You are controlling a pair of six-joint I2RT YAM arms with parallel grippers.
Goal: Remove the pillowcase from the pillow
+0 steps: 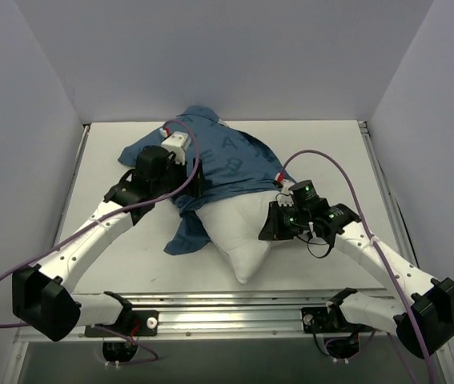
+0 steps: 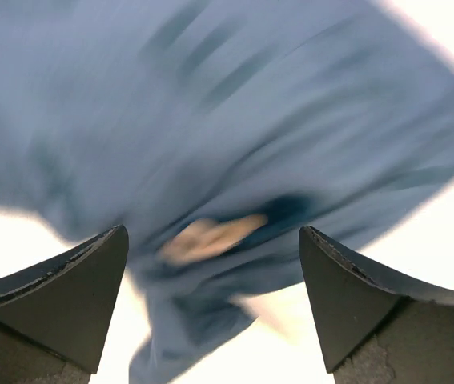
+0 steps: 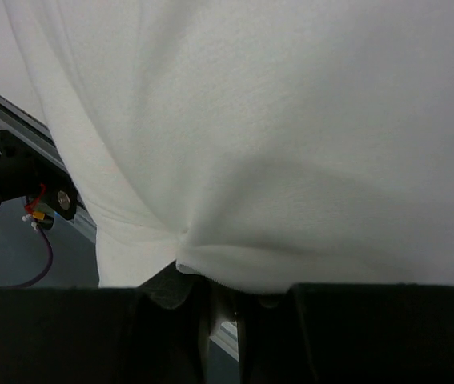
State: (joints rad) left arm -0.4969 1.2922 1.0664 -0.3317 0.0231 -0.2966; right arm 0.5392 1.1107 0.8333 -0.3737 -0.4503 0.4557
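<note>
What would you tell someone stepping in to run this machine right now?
Left gripper: open, over the pillowcase, gripping nothing.
Right gripper: shut on the pillow, pinching the white fabric at its right side.
Where: the pillow lies mid-table, its near end bare and its far end inside the pillowcase.
Done: cover partly off.
Left: pull the rest of the cover off while the pillow is held.
</note>
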